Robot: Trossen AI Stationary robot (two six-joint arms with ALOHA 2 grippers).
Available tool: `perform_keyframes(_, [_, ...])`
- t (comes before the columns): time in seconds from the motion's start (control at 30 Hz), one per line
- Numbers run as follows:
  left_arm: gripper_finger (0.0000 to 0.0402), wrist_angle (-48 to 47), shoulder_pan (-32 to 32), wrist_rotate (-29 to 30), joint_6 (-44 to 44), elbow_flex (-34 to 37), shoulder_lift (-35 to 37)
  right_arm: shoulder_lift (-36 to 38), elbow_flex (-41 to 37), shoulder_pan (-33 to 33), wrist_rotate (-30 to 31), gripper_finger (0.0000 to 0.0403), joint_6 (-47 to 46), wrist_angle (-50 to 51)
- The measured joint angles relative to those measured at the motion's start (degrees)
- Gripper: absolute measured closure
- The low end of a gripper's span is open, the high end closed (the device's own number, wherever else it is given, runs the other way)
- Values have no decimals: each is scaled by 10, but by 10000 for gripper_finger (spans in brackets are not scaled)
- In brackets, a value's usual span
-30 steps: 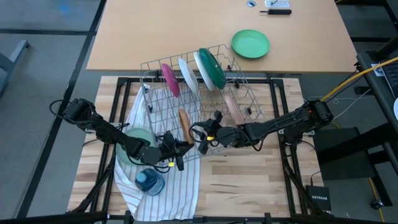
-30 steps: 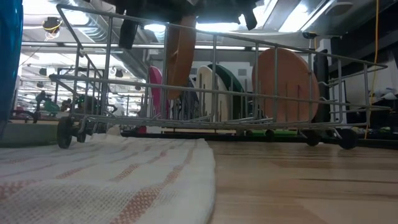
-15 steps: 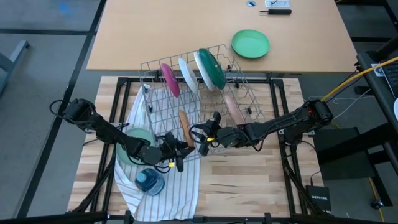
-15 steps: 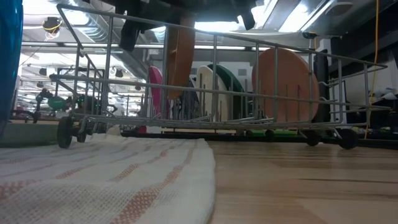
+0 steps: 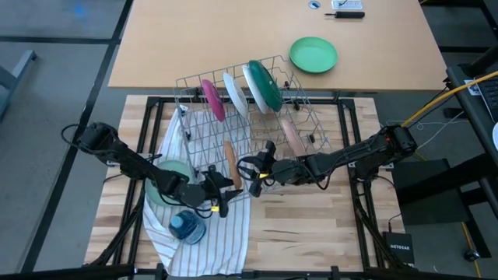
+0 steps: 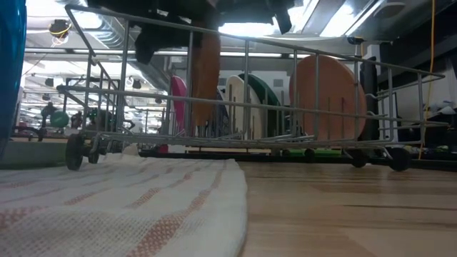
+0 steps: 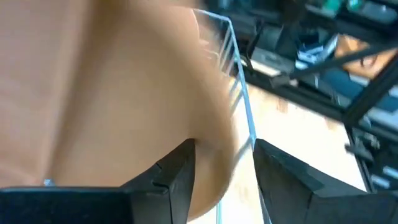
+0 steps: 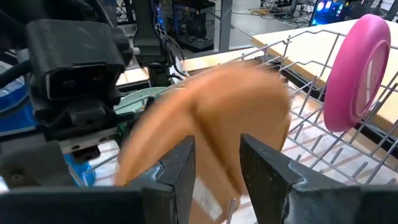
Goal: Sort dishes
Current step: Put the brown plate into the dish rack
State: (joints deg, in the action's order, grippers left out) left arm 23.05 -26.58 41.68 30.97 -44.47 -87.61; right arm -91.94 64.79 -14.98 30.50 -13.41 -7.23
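Note:
A brown plate [image 5: 229,154] stands on edge between the wires at the near end of the wire dish rack [image 5: 257,117]. It fills the left wrist view [image 7: 124,93] and is blurred in the right wrist view [image 8: 211,106]. My left gripper [image 5: 226,187] is open at the plate's near rim, a finger on either side [image 7: 224,155]. My right gripper [image 5: 249,173] is open too, reaching in from the right with its fingers in front of the plate's face. Magenta [image 5: 212,99], white [image 5: 236,93], green-backed [image 5: 264,85] and pale pink [image 5: 292,136] plates stand in the rack.
A striped towel [image 5: 206,233] lies under the rack's near left corner, with a pale mint plate [image 5: 165,177] and a small blue container [image 5: 187,227] on it. A grass-green plate [image 5: 313,54] lies on the tan table beyond the rack. Bare wood shows at the near right.
My left gripper has opened and let go of the brown plate, and its wrist has tipped a little. The plate has sunk lower between the rack wires and stands on edge there. My right gripper has kept still and open.

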Motion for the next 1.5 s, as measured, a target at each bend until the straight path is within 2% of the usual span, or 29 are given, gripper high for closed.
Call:
perform_keyframes(0.1, [253,-43,-5,-6,-7,0,18,0,0,0,0,274,0,8])
perform_keyframes(0.33, [256,-155,-5,-6,48,0,69,0,0,0,3,274,0,13])
perform_keyframes(0.53, [256,-168,-6,-6,50,0,110,0,0,0,3,274,-10,9])
perform_keyframes(0.83, [258,-169,-6,-6,-33,0,200,0,0,0,3,274,-20,7])
perform_keyframes(1.0, [258,-198,-17,-6,-90,0,271,-28,0,0,1,274,-20,-40])
perform_keyframes(1.2, [258,-334,-49,-31,-82,0,380,-67,0,0,5,274,-18,-67])
perform_keyframes(1.33, [258,-436,-70,-65,-44,0,447,-77,0,0,10,274,-17,-67])
perform_keyframes(1.5, [258,-555,-88,-111,24,0,490,-79,0,0,10,274,-15,-67])
